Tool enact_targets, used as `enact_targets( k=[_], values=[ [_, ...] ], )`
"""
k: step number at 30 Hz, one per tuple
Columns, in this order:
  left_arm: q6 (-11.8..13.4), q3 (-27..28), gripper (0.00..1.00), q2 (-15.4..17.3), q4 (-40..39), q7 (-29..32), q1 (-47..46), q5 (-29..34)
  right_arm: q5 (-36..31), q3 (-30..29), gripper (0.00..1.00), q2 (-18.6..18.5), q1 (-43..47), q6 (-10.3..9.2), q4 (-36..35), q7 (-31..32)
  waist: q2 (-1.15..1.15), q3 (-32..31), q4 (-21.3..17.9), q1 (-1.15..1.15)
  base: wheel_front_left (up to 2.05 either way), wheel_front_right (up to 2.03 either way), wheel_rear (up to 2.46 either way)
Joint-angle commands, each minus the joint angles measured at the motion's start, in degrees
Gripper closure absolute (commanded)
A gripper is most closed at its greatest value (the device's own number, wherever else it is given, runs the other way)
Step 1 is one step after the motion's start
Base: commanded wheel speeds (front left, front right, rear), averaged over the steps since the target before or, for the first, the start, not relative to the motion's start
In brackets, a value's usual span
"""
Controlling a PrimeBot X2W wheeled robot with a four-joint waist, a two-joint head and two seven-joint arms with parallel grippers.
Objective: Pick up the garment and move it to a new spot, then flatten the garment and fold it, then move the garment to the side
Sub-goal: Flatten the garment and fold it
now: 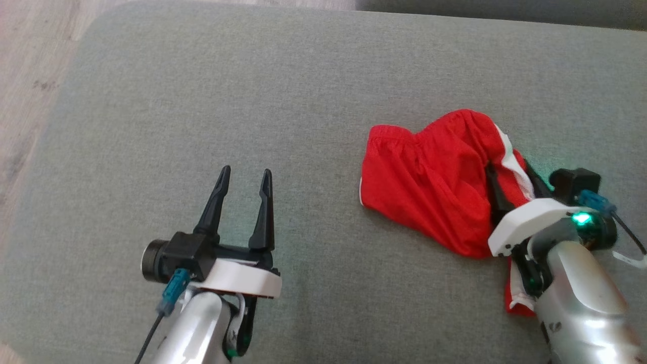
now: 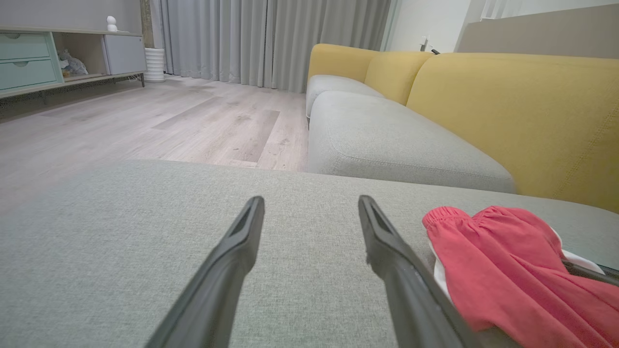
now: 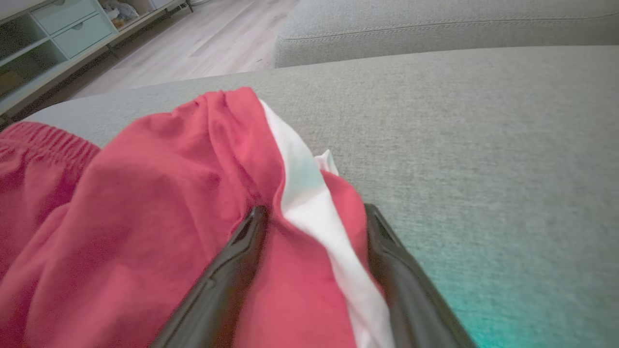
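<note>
- Broadly, the grey cushion [image 1: 202, 101] carries everything; the red garment [image 1: 429, 182] lies crumpled on its right half.
- The right gripper [image 3: 314, 209] is spread wide, its fingers straddling a raised fold that bears the white stripe [image 3: 300, 193]; nothing is pinched yet.
- The left gripper [image 1: 246, 170] is equally wide and empty, over bare cushion beside the garment.
- The risk, as I judge it: closing on this thin fold may catch only one layer, so the cloth slips free or lifts bunched, which would make flattening harder.
</note>
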Motion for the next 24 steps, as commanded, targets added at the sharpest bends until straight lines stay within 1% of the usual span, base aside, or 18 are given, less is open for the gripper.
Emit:
enact_targets(
  k=[1, 3, 5, 7, 12, 16, 19, 24],
  values=[
    [0.21, 1.97, 0.0, 0.01, -1.87, -0.29, -2.05, -0.24, 2.51, 4.34, 1.0, -0.81, -1.71, -0.04, -0.46, -0.21, 0.0, 0.02, -0.29, -0.01, 0.0, 0.0, 0.0],
    [0.4, 2.06, 0.0, 0.01, -1.81, -0.29, -2.02, -0.3, 4.01, 6.46, 1.0, -1.88, -2.25, -0.04, 0.04, -1.56, 0.0, -0.19, -0.77, -0.01, 0.0, 0.0, 0.0],
    [0.43, 2.01, 0.0, 0.01, -1.66, -0.29, -2.11, -0.3, 5.27, 7.31, 1.0, -2.97, -3.1, -0.04, 0.3, -3.26, 0.0, -0.48, -1.17, -0.01, 0.0, 0.0, 0.0],
    [0.43, 2.0, 0.0, 0.01, -1.63, -0.29, -2.18, -0.36, 5.78, 7.46, 1.0, -3.57, -3.65, -0.04, 0.33, -4.05, 0.0, -0.68, -1.36, -0.01, 0.0, 0.0, 0.0],
    [0.48, 2.09, 0.0, 0.0, -1.69, -0.29, -2.33, -1.14, 6.79, 6.84, 1.0, -7.88, -8.13, -0.04, -0.56, -6.63, 0.0, -1.81, -1.83, -0.01, 0.0, 0.0, 0.0],
    [0.57, 1.63, 0.0, 0.0, -1.78, -0.29, -2.23, -1.7, 6.0, 5.8, 1.0, -11.69, -12.76, -0.04, -2.12, -7.69, 0.0, -2.81, -1.36, -0.01, 0.0, 0.0, 0.0],
    [0.86, 1.61, 0.0, 0.0, -1.94, -0.29, -1.92, -2.05, 4.86, 5.91, 1.0, -13.89, -16.75, -0.04, -3.6, -8.04, 0.0, -3.53, -0.96, -0.01, 0.0, 0.0, 0.0],
    [1.13, 2.2, 0.0, 0.0, -2.27, -0.29, -1.24, -2.39, 2.58, 9.54, 1.0, -15.95, -23.08, -0.04, -6.23, -7.72, 0.0, -4.48, -0.54, -0.01, 0.0, 0.0, 0.0]
  ],
)
